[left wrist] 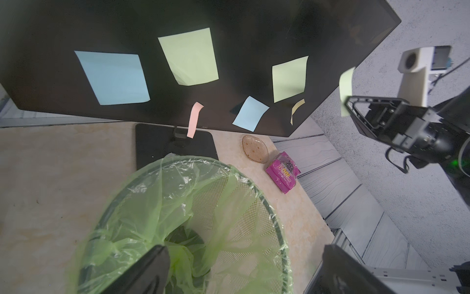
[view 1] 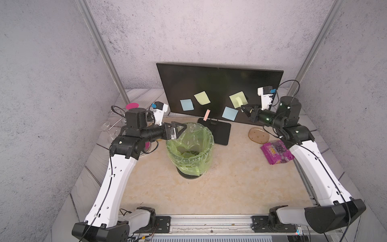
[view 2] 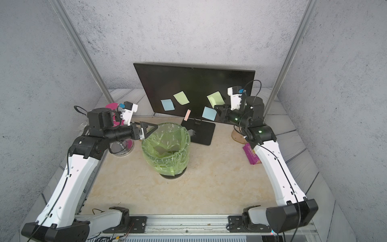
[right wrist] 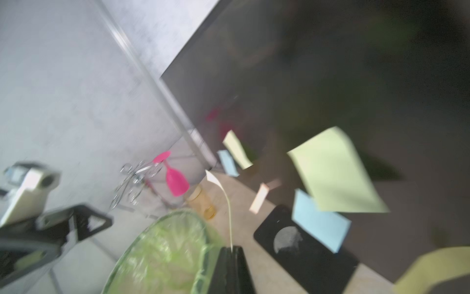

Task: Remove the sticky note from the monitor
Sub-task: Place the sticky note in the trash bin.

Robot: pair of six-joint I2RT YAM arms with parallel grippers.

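Observation:
The black monitor point(view 1: 209, 83) point(view 2: 188, 83) stands at the back of the table with several sticky notes on its screen: a blue one point(view 1: 187, 104), a yellow-green one point(view 1: 202, 97), another yellow-green one point(view 1: 232, 97), a second blue one point(view 1: 230, 113) and a pink strip point(view 1: 206, 115). My right gripper point(view 1: 244, 109) point(right wrist: 232, 250) is shut on the lower edge of a pale yellow-green sticky note point(left wrist: 346, 89) point(right wrist: 223, 191), which stands apart from the screen. My left gripper point(view 1: 182, 127) point(left wrist: 243, 252) hangs open and holds nothing, over the bin's rim.
A mesh bin point(view 1: 209, 136) lined with a green bag stands in front of the monitor's base point(view 1: 219, 132). An amber dish point(view 1: 258, 135) and a purple packet point(view 1: 276, 152) lie at the right. A wire glass rack with a pink glass point(right wrist: 175, 180) stands at the back left.

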